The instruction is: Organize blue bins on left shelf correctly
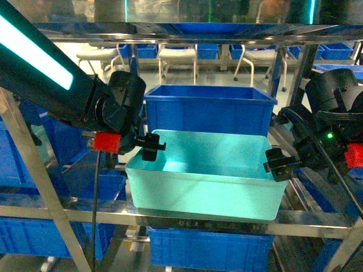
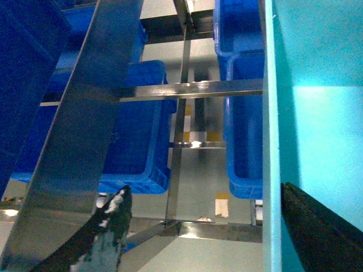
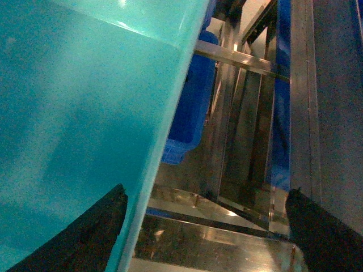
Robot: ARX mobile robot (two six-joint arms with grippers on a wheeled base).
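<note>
You have the light turquoise rectangular plastic tub (image 1: 207, 173) sitting on the middle tier of the shiny stainless-steel rack (image 1: 204, 218), its front wall at the front rail and a dark royal-blue plastic bin (image 1: 209, 107) directly behind it on the same level. The left gripper (image 1: 152, 146) straddles the tub's left rim: the left wrist view shows one finger inside the wall and one outside, with a gap on the outer side, so the jaws read as spread rather than clamped. The right gripper (image 1: 279, 164) does the same on the right rim, one finger within and one well outside, likewise unclenched. My judgement is that you are mid-task: the tub is on the shelf and bracketed on both sides, but whether it must go further back, come out, or move to another tier cannot be told here. By count: one turquoise tub, one dark blue bin behind it, one more dark blue bin (image 1: 207, 249) on the tier below, and further dark blue bins at the left, the right and in the background, too cropped to number surely; two grippers.
</note>
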